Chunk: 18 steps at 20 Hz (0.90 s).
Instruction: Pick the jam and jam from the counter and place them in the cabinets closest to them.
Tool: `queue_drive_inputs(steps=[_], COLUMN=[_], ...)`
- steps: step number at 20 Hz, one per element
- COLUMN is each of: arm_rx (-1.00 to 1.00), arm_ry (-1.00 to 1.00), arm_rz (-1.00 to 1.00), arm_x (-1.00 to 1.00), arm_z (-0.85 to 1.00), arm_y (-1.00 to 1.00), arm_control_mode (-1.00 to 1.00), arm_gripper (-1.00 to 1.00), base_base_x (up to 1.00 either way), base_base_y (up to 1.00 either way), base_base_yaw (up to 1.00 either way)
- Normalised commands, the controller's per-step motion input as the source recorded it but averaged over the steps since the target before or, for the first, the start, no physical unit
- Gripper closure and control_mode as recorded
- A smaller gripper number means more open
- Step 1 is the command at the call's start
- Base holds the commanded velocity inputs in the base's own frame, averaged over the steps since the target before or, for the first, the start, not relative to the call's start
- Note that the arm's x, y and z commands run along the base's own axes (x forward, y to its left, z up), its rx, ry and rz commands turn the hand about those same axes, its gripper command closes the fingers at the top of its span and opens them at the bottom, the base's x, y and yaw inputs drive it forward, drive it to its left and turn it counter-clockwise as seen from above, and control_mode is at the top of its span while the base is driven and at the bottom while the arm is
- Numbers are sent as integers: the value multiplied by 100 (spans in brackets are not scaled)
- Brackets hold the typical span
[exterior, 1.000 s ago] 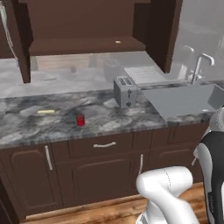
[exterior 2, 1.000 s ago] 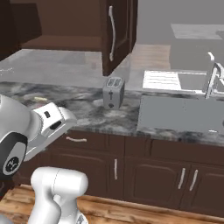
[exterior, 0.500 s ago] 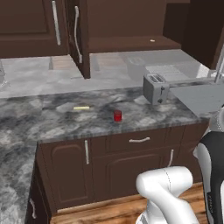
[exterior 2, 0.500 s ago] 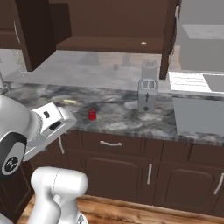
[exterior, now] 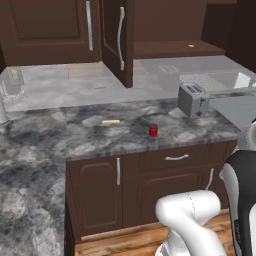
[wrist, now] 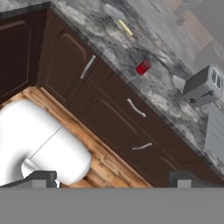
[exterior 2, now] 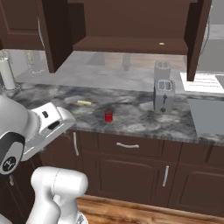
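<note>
The fingers [wrist: 112, 178] stand released, empty. The small bright red cylindrical jam jar [wrist: 143, 67] sits at 12 o'clock on the grey marbled desk [wrist: 170, 94]. Risk: a hurried descent could topple it.

Bright red jam jar [exterior: 153, 130], thin yellow stick [exterior: 111, 121] and silver-grey toaster [exterior: 192, 99] on a grey-and-white marbled table [exterior: 75, 135]; dark brown cabinets [exterior: 120, 35] with silver handles; brown shelf [exterior 2: 131, 45]; orange-brown plank floor [wrist: 100, 151].
</note>
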Motion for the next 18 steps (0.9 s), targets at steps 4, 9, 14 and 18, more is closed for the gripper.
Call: queue_drive_inputs(steps=[4, 9, 14, 18], arm_rx=[0, 0, 0, 0], arm_ry=[0, 0, 0, 0], arm_rz=[0, 0, 0, 0], arm_x=[0, 0, 0, 0], arm_z=[0, 0, 0, 0], arm_y=[0, 0, 0, 0], arm_control_mode=[100, 100, 100, 100], arm_gripper=[-100, -100, -100, -100], base_base_x=[0, 2, 5, 15], base_base_y=[0, 0, 0, -1], base_base_yaw=[0, 0, 0, 0])
